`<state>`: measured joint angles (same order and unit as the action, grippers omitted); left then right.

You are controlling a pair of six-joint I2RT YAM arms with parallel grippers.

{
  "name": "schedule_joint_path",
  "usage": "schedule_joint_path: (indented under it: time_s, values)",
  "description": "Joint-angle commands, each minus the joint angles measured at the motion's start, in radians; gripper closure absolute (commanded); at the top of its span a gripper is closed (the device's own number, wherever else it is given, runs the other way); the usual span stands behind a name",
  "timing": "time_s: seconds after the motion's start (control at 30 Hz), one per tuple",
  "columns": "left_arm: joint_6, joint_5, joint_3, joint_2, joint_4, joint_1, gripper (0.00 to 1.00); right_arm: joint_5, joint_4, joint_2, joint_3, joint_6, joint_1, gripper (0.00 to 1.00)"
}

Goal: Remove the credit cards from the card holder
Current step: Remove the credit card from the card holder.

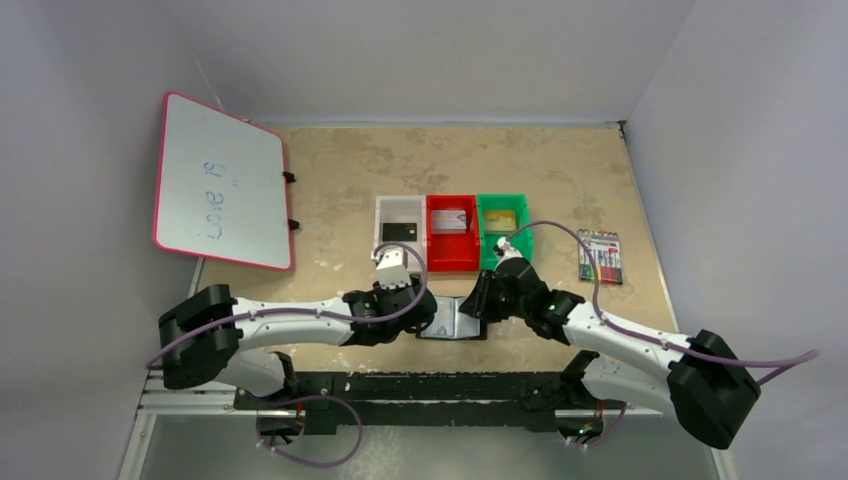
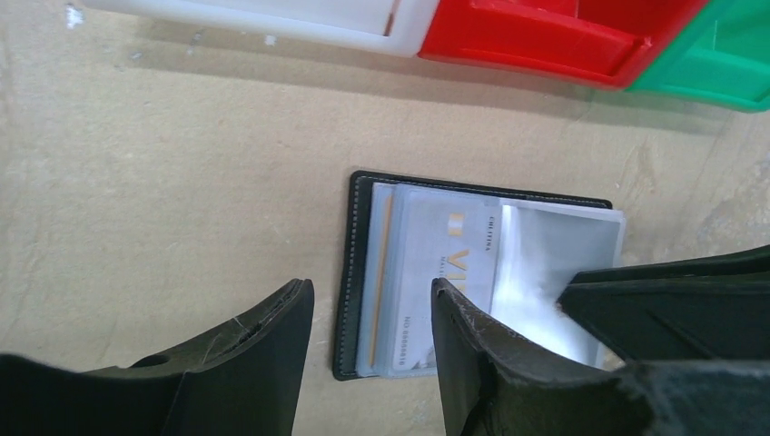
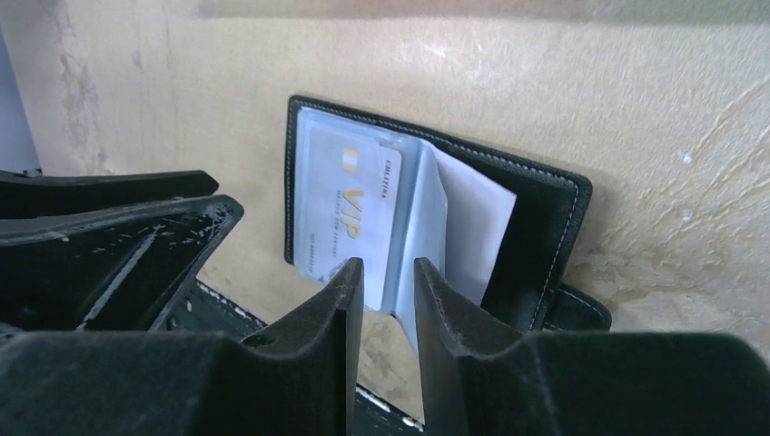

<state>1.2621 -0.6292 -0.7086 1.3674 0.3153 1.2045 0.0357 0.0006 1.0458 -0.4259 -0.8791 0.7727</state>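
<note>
Well, from above, the card holder [image 1: 452, 327] lies open on the bench [image 1: 340, 170], just in front of the red bin [image 1: 452, 262]. A black card [image 1: 399, 231] sits in the white bin [image 1: 384, 205], a silver card [image 1: 450, 220] in the red bin, and a gold card [image 1: 500, 220] in the green bin [image 1: 520, 243].

The left wrist view shows the left tool [image 2: 370, 295] about half open and holding nothing, with the holder's left edge under the gap. One pale card [image 2: 436, 241] with gold letters is tucked in a clear sleeve [image 2: 554, 245].

The right wrist view shows the right tool [image 3: 389, 272] almost closed, with the sleeve's bottom edge in the thin gap. I cannot tell if it truly pinches it.

I think the pale card is light, thin, stiff and slippery, and the sleeve is floppy. It looks best to press the holder down, pinch the card by an edge that pokes out, and slide it out flat.
</note>
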Motion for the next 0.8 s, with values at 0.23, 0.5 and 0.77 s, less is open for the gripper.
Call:
schedule_joint_path:
  time_s: [0.23, 0.5, 0.77]
  values:
    - [-0.055, 0.163, -0.117, 0.104, -0.144, -0.026, 0.5, 0.111, 0.251, 0.094, 0.08, -0.059, 0.0, 0.75]
    - [-0.066, 0.191, -0.118, 0.166, -0.148, -0.048, 0.5, 0.124, 0.384, 0.141, 0.147, -0.126, -0.004, 0.74]
    - [-0.087, 0.223, -0.155, 0.247, -0.114, -0.05, 0.59, 0.168, 0.529, 0.211, 0.202, -0.191, -0.012, 0.78]
